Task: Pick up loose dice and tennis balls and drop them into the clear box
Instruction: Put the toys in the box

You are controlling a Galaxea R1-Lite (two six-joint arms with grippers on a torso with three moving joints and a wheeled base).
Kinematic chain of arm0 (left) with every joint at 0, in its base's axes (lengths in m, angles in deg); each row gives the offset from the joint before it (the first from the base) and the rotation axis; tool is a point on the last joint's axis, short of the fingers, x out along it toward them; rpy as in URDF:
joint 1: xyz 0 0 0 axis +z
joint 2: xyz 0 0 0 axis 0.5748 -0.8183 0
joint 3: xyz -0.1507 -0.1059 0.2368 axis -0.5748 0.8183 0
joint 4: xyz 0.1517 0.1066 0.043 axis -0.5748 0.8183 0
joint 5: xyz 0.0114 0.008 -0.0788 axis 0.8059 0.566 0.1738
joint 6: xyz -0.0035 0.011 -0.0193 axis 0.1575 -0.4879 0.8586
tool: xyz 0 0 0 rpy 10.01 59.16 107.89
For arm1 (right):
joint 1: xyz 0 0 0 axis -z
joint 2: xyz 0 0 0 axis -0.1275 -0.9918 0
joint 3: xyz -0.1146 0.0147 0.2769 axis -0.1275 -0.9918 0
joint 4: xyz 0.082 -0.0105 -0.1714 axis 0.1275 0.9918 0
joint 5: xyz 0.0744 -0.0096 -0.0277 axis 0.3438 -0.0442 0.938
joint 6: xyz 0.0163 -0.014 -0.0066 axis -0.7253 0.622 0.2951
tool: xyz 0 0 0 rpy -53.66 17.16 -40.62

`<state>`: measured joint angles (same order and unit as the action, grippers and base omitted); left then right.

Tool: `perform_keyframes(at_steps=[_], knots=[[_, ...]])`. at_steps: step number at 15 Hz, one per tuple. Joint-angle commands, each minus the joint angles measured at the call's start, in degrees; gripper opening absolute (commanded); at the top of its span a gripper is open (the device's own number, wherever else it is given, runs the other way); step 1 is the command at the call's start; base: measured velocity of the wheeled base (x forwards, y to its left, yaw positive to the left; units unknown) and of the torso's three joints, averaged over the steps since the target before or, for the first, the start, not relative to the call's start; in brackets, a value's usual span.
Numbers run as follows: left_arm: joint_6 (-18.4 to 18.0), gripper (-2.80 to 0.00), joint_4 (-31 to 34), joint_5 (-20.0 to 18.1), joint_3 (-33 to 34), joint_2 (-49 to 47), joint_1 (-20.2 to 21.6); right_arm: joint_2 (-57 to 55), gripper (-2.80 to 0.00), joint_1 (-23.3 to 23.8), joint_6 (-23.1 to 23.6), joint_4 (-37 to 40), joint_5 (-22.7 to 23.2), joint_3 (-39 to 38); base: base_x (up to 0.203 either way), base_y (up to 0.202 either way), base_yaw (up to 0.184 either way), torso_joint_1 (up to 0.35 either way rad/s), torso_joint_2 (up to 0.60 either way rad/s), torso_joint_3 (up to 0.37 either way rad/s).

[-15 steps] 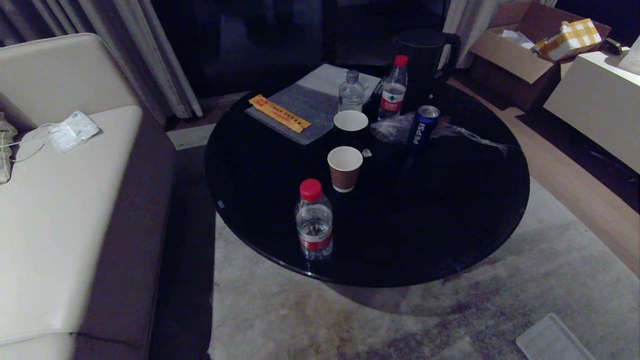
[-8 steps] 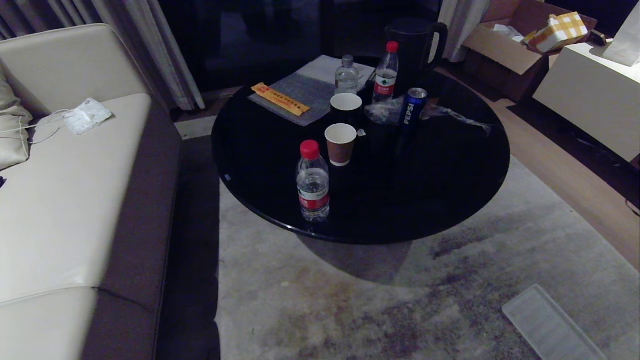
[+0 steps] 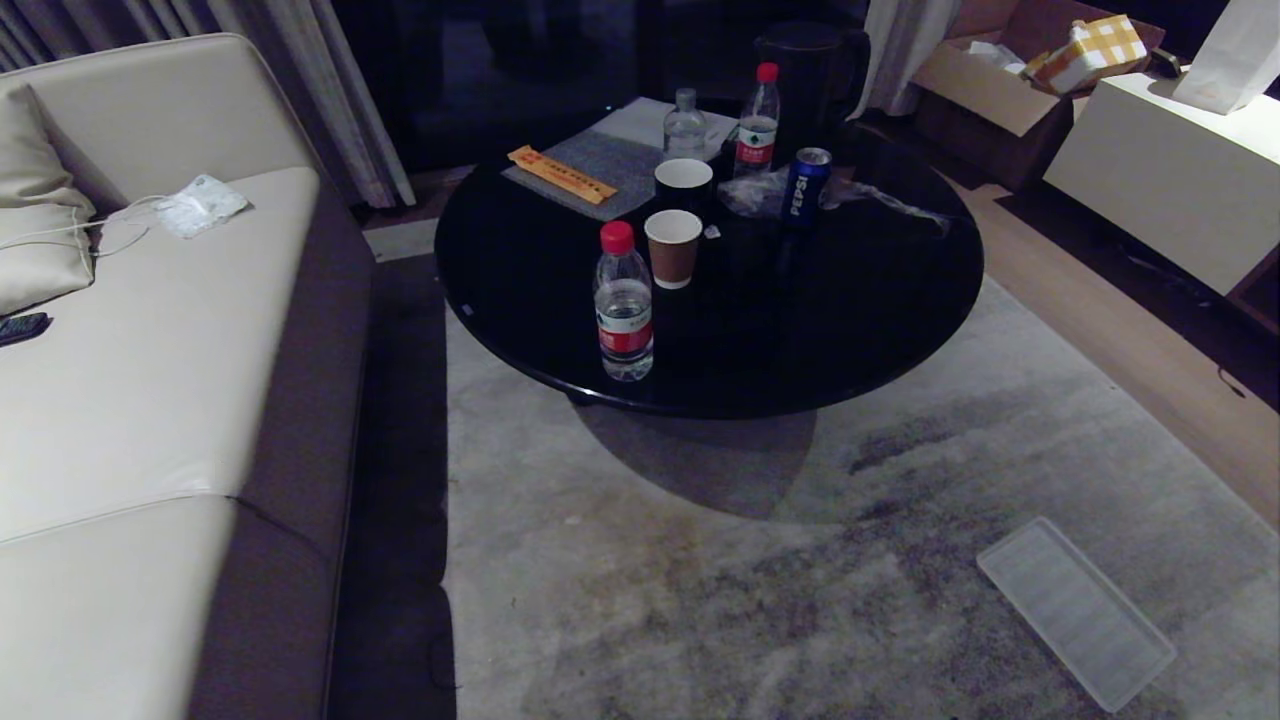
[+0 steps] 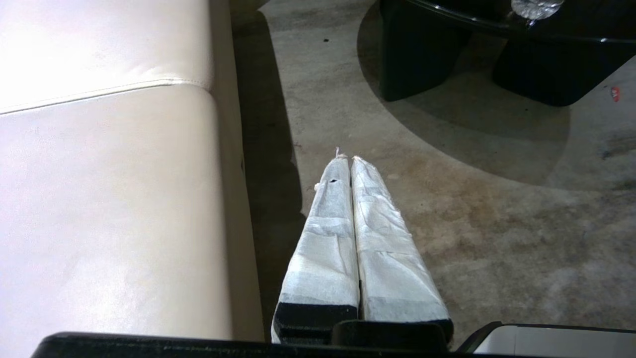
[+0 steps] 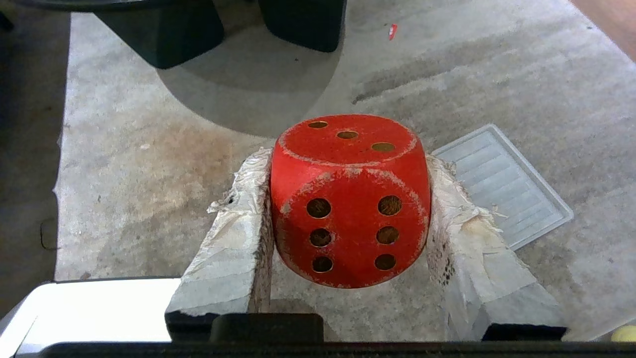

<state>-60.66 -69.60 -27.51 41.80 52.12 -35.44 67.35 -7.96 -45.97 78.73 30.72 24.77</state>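
While the right gripper (image 5: 348,223) is clamping the red die (image 5: 350,199) between its two taped fingers (image 5: 233,238), six pips facing the wrist camera and three on top, the arm is doing no work of its own; the die is hanging over the grey rug (image 5: 149,149), not yet over a bin. Just beyond it, the flat ribbed lid (image 5: 502,184) is lying on the rug, and a sliver of yellow (image 5: 623,333) is peeking in at the edge of the right wrist view, too little to name. The left gripper (image 4: 348,161) is pressed shut on nothing, parked beside the sofa (image 4: 109,174).

What is changing is the viewpoint: over the last second the black round worktop (image 3: 880,300) is sliding up and shrinking in the head view while more rug and lid come in, so the robot is likely backing away. Only a corner of the clear box is showing, at the edge of the right wrist view, so I judge this a carry in progress, with the drop to come.
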Motion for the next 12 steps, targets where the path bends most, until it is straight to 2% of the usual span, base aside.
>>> perform_keyframes(at_steps=[1, 7, 12], knots=[[0.0, -2.8, 0.0, 0.0, 0.1, -0.1, 0.0, -0.1, -2.8, 0.0, -0.1, 0.1, 0.0, 0.0, 0.0, 0.0, 0.0, 0.0, 0.0, 0.0], [0.0, -2.8, 0.0, 0.0, 0.1, -0.1, 0.0, -0.1, -2.8, 0.0, -0.1, 0.1, 0.0, 0.0, 0.0, 0.0, 0.0, 0.0, 0.0, 0.0], [0.0, -2.8, 0.0, 0.0, 0.1, -0.1, 0.0, -0.1, -2.8, 0.0, -0.1, 0.1, 0.0, 0.0, 0.001, 0.004, -0.13, 0.001, 0.0, 0.005]])
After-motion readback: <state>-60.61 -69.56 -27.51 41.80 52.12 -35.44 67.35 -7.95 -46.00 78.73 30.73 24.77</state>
